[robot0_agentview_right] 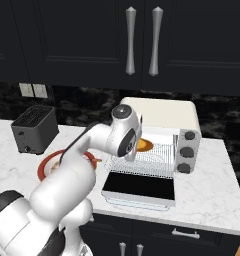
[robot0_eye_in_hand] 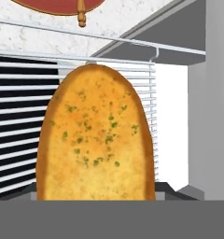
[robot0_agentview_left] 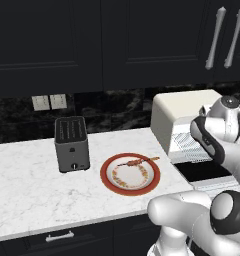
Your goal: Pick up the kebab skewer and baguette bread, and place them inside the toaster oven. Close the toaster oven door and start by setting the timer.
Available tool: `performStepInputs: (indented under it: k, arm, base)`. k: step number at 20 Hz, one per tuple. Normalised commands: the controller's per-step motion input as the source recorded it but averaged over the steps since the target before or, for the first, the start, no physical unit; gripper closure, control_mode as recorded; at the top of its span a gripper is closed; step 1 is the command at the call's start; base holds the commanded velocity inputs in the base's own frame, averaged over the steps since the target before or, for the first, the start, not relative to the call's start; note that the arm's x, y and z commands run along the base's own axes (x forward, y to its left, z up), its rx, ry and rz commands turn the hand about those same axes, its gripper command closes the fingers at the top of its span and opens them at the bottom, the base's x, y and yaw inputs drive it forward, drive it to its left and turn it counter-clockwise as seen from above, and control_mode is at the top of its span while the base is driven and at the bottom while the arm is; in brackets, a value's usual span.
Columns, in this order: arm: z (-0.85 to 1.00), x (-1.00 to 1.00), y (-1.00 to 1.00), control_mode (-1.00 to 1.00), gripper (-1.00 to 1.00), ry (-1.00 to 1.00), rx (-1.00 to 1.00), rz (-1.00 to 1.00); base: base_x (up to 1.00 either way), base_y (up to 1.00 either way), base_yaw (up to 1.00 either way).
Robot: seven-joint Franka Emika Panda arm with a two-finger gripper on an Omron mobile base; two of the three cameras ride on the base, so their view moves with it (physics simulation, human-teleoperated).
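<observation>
On the marble desk (robot0_agentview_left: 27, 175), the baguette bread (robot0_eye_in_hand: 96, 135) is held lengthwise in the pincer, inside the toaster oven (robot0_agentview_right: 164, 116), over its rack.

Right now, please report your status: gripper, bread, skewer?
Gripper inside toaster oven, jaws hidden. Baguette bread over wire rack. Kebab skewer on red-rimmed plate. Door open.

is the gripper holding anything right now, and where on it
Apparently the baguette bread, gripped at the end nearest the hand, over the toaster oven wire rack; the fingertips themselves are hidden.
</observation>
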Motion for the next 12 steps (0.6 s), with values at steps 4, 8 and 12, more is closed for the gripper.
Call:
performStepInputs:
  k: [4,8,12]
  arm:
    - [0.00,0.20,0.00,-1.00,1.00,0.00,0.00,0.00]
    - [-0.05,0.20,0.00,-1.00,1.00,0.00,0.00,0.00]
    - [-0.18,0.08,-0.03,-1.00,1.00,-0.02,0.00,0.00]
  base:
    - [0.00,0.00,0.00]
    - [0.00,0.00,0.00]
    - [0.00,0.00,0.00]
